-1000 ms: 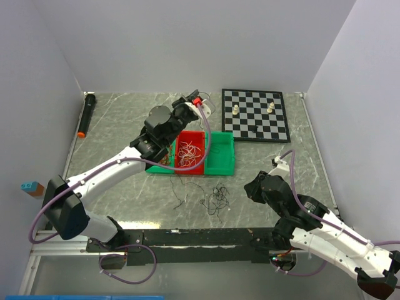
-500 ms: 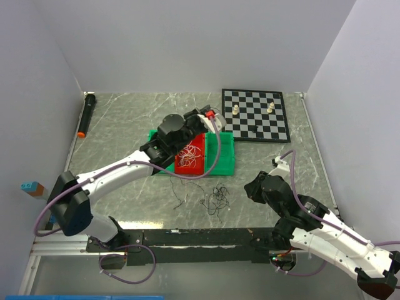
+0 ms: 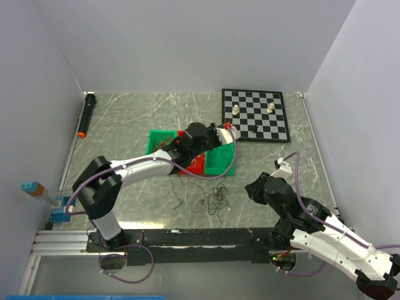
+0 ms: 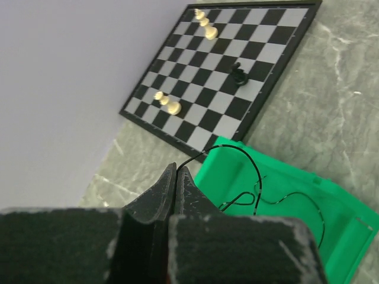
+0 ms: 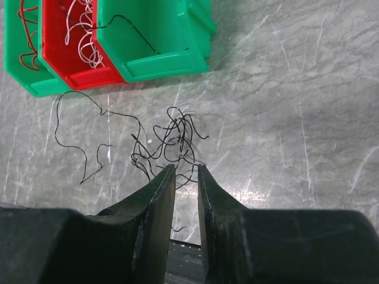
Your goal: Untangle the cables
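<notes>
Saw a grey marbled table (image 3: 125, 119) under everything. Noted a chessboard (image 3: 255, 114) at its far right corner. Found three bins touching in a row near the middle: a green bin (image 5: 32, 89) with red-brown cables (image 5: 25, 18), a red bin (image 5: 83, 80) with white cables (image 5: 83, 32), then a second green bin (image 5: 160, 64) just beside the board's near corner. Spotted a black torch (image 3: 87, 114) along the far left wall. Caught the left gripper (image 4: 176, 173) over that second green bin, fingers pressed together on a thin black cable (image 4: 259, 180) looping down into it. Saw the right gripper (image 5: 183, 174) raised to the right of a black tangle (image 5: 172, 139) on the table near the bins, fingers a narrow gap apart, bare table showing between them. Noted one loose black strand (image 5: 89, 136) just left of the tangle. Counted a few pale pieces (image 4: 169, 105) and a dark one (image 4: 238, 74) on the board.
</notes>
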Tool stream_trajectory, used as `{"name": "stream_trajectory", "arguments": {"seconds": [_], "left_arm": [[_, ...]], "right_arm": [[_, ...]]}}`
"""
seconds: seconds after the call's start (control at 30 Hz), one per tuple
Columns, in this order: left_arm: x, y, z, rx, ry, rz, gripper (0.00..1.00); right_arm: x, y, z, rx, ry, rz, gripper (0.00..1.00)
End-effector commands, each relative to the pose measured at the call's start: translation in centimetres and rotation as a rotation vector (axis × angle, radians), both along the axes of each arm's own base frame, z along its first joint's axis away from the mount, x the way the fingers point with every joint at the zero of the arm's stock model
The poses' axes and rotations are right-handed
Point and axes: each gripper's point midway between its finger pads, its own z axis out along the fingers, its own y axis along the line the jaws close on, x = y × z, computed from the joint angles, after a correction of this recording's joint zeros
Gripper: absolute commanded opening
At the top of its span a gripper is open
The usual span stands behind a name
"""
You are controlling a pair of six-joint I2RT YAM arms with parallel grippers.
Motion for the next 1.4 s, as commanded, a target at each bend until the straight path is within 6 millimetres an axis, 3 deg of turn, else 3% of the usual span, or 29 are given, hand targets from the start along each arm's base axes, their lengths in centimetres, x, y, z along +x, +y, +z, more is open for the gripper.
{"name": "stream_trajectory", "arguments": {"seconds": [0.0, 0.2, 0.4, 0.63, 0.73, 0.87, 0.93, 1.1, 1.27, 1.37], "left_arm": [[0.0, -2.9, 0.8, -0.093, 0.068, -0.057, 0.01], [0.8, -4.1, -3.1, -0.041, 0.161, -0.050, 0.01], [0.9, -3.5, -7.9, 0.042, 0.194, -0.035, 0.01], [5.6, -0.5, -11.4, 0.112, 0.153, 0.193, 0.01], [6.4, -0.1, -12.5, 0.145, 0.175, 0.206, 0.01], [6.1, 0.2, -12.8, 0.161, 0.179, 0.175, 0.12], [6.0, 0.3, -12.3, 0.156, 0.184, 0.170, 0.24], [5.3, 0.1, -10.0, 0.115, 0.203, 0.134, 0.49], [4.6, -0.4, -7.8, 0.088, 0.223, 0.119, 0.60], [4.6, -0.2, -6.5, 0.086, 0.210, 0.127, 0.73]], "right_arm": [[0.3, -0.4, 0.1, 0.004, -0.012, -0.028, 0.29], [0.4, -0.2, -0.1, 0.012, -0.005, -0.032, 0.29], [0.5, -0.1, -0.3, 0.012, 0.000, -0.034, 0.30], [0.6, 0.0, -0.6, 0.010, 0.009, -0.032, 0.30], [0.7, 0.0, -0.7, 0.010, 0.011, -0.036, 0.30], [0.7, 0.1, -0.6, 0.011, 0.011, -0.029, 0.30], [0.7, 0.2, -0.6, 0.012, 0.011, -0.025, 0.30], [0.7, 0.6, -0.5, 0.030, 0.013, -0.012, 0.29], [0.7, 0.5, -0.2, 0.032, 0.007, -0.013, 0.29], [0.7, 0.5, -0.2, 0.031, 0.006, -0.010, 0.29]]}}
